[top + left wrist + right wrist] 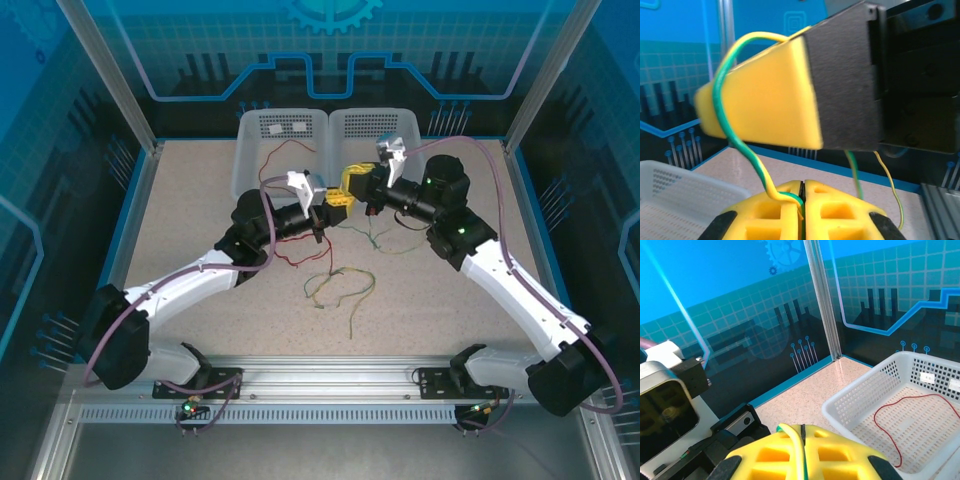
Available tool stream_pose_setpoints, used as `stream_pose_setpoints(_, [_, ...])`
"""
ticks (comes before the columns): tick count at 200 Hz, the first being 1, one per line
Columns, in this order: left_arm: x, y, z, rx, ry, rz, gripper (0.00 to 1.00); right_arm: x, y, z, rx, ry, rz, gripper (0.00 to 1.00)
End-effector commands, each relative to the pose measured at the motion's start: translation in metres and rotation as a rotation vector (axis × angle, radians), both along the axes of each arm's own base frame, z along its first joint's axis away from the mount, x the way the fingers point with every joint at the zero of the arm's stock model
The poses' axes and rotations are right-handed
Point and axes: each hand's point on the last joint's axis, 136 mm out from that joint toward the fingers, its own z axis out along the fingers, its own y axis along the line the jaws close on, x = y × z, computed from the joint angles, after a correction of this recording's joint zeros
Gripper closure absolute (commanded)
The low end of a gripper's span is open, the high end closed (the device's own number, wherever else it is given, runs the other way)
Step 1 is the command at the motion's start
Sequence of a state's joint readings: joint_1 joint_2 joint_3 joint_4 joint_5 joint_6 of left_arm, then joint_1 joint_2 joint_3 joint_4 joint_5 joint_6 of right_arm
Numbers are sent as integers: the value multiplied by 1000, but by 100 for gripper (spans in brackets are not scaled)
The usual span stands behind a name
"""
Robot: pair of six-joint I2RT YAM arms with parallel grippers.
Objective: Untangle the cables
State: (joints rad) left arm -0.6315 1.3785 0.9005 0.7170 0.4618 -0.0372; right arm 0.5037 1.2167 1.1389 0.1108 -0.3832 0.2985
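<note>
My left gripper (338,200) and right gripper (352,181) meet tip to tip above the table, just in front of the baskets. In the left wrist view the left gripper (803,184) is shut on a yellow-green cable (716,102), which loops up over the right gripper's yellow finger (760,100). The right gripper (802,427) is also shut on a yellow-green cable (796,440). Below them a loose red cable (290,258) and more yellow-green cables (345,285) lie curled on the table. Which strands cross in the pile is too fine to tell.
Two white perforated baskets stand at the back: the left basket (245,150) holds a red wire (272,158), with the right basket (370,112) beside it. That basket wall (860,405) and red wire (880,412) lie close to the right gripper. Metal posts frame the table.
</note>
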Motion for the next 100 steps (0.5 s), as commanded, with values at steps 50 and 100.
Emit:
stream_pose_setpoints(50, [-46,-33,-12,2,20,-299,54,-7,10,39,40,-175,89,100])
stream_pose_setpoints(100, [-35,-34,-15,13,11,-247,45,-12,14,39,69,-139,124,100])
